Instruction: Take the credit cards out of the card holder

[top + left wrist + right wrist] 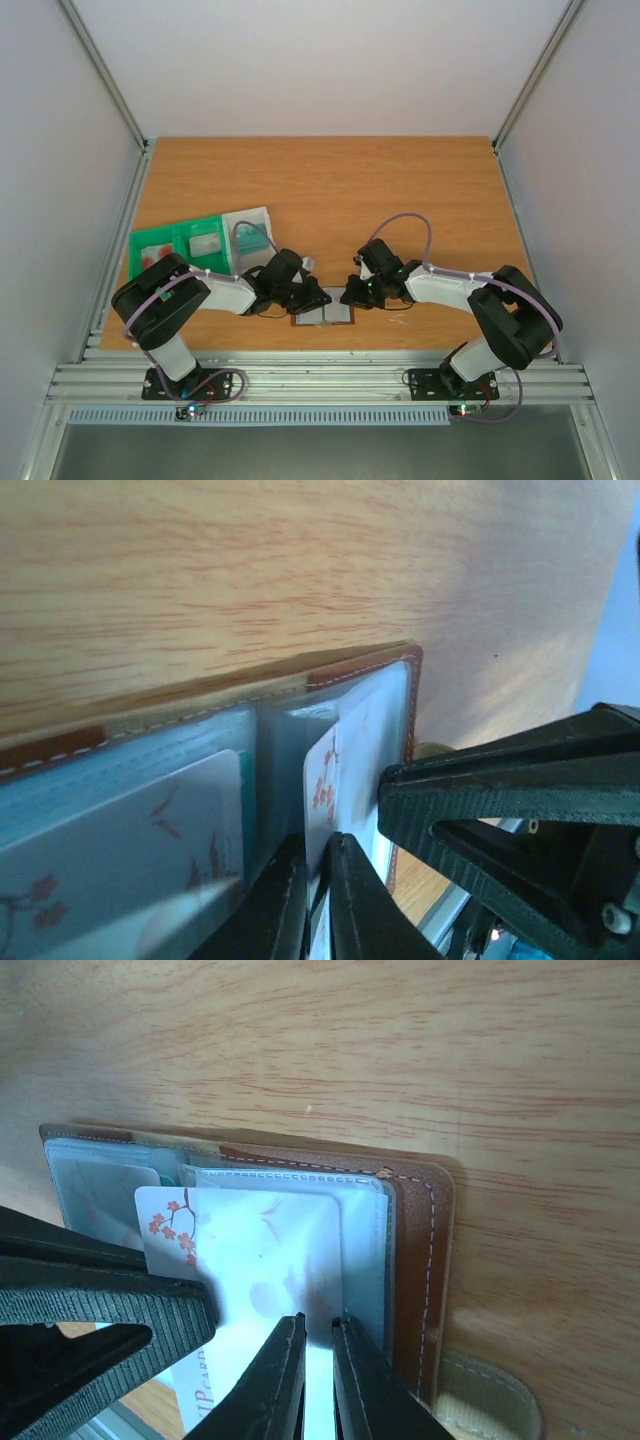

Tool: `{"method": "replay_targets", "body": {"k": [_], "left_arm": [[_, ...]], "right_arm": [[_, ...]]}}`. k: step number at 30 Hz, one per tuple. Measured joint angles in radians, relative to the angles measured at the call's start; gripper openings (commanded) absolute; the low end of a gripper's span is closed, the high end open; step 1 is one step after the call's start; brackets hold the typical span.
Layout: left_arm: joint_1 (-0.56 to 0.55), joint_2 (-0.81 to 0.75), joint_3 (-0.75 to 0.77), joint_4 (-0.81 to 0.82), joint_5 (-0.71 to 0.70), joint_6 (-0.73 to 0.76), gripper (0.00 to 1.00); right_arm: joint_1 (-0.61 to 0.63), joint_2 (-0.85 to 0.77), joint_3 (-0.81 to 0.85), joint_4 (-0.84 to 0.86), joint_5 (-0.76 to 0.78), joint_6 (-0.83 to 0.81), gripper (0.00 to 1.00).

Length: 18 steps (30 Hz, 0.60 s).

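The card holder (415, 1220) lies open and flat on the table (320, 190), directly between the two claws, its brown stitched border on the far side of both.

The left claw (318, 865) has its jaws drawn in to a thin slit, and the edge of the white card (170, 1235) with red blossom marks runs down into that slit, so it appears pinched there. This card sits partly out of its clear pocket, its bare end reaching back toward the claw while the rest lies under the plastic. To the left of this claw, the other pocket holds a pale card (150, 830) with faint marks and a teal strip (243, 780) along its edge.

The right claw (318, 1335) is also nearly closed. Its tips meet at the near edge of the clear pocket, just to the right of the left claw. I cannot tell whether it grips the plastic or only presses on it.

A green and clear tray (165, 248) lies beyond the left claw, off to its left.
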Motion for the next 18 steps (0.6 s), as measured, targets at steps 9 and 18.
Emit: {"method": "replay_targets", "body": {"k": [9,18], "left_arm": [[-0.003,-0.056,-0.007,-0.012,-0.016,0.0,0.0],[-0.002,-0.132,-0.007,-0.129,-0.053,0.035,0.02]], "right_arm": [[0.0,0.006,-0.003,0.021,-0.006,0.004,0.09],[0.0,0.01,-0.003,0.029,-0.009,0.002,0.09]]}}
